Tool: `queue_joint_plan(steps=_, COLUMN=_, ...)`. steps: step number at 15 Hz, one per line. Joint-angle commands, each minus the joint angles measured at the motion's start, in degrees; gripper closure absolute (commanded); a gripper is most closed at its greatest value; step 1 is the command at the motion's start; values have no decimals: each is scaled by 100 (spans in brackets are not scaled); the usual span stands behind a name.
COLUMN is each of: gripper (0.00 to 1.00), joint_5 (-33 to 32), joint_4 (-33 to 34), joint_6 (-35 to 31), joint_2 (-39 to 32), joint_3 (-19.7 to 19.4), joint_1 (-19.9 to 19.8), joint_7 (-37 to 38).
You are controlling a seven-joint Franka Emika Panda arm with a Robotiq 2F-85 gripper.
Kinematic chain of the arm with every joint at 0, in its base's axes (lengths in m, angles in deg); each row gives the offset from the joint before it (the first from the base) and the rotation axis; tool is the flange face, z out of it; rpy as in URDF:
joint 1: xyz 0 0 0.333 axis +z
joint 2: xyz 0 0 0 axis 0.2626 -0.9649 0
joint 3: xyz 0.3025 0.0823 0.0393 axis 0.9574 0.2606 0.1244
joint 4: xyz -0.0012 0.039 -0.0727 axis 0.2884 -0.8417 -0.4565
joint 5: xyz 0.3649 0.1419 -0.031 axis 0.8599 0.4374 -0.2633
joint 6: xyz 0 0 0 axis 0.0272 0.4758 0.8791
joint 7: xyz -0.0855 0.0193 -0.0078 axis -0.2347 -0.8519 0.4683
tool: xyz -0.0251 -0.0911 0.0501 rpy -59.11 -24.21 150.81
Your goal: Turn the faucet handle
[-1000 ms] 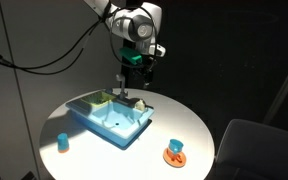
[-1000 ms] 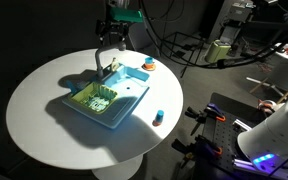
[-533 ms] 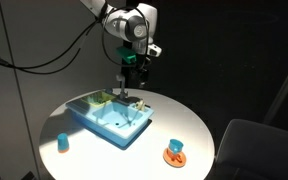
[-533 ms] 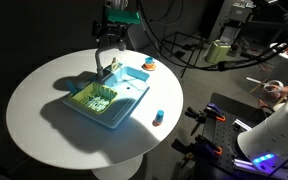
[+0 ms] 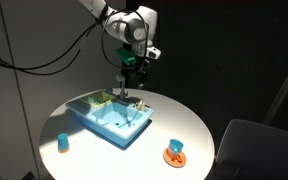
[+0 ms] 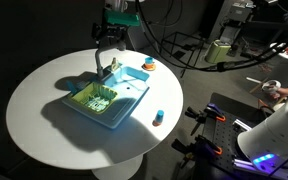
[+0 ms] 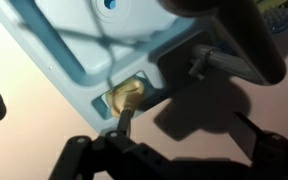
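Gripper (image 5: 125, 80), its two fingers spread apart, hangs beside the one faucet on the single light-blue basin (image 5: 104, 124) mid-worktop. Two small blue cups (image 5: 62, 142) and one orange piece (image 5: 174, 153) sit near the worktop's edge.

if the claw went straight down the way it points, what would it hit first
Most likely the worktop behind the back rim of the blue basin; the claw points down beside the faucet. Depth is unclear, so it could land on the rim beside it.
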Motion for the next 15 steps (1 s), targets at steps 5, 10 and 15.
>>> queue_joint_plan(steps=5, gripper=0, joint_5=519, joint_4=198, joint_6=-47, joint_2=-230, joint_3=209, joint_1=-53, joint_7=181)
queue_joint_plan(steps=10, gripper=0, joint_5=727, joint_4=328, joint_6=7, joint_2=-302, joint_3=205, joint_1=-95, joint_7=283)
queue_joint_plan(steps=15, gripper=0, joint_5=872, joint_4=441, joint_6=63, joint_2=-493, joint_3=200, joint_1=-199, joint_7=326)
